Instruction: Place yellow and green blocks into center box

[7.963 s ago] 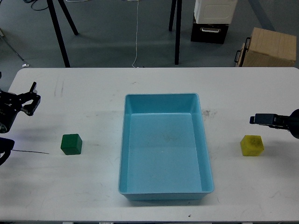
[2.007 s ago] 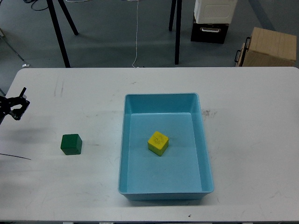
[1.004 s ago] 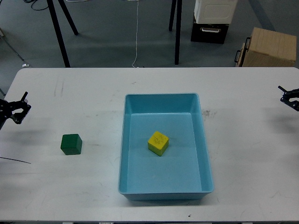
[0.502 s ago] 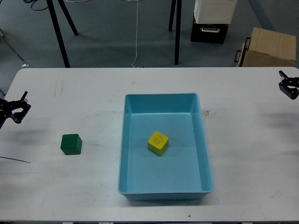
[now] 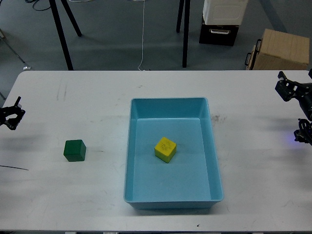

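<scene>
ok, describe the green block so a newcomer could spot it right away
Find the white table with the light-blue tray at its middle. Left of the tray, out on bare tabletop, sits the green block. It is the only dark cube on the table; the other cube, the yellow block, lies inside the tray.

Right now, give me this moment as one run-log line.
yellow block: in blue tray | green block: on table, left of tray | left gripper: empty | right gripper: empty

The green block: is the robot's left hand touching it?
Apart. The head view shows bare white table between the green block and the left hand, which sits at the table's left edge.
</scene>
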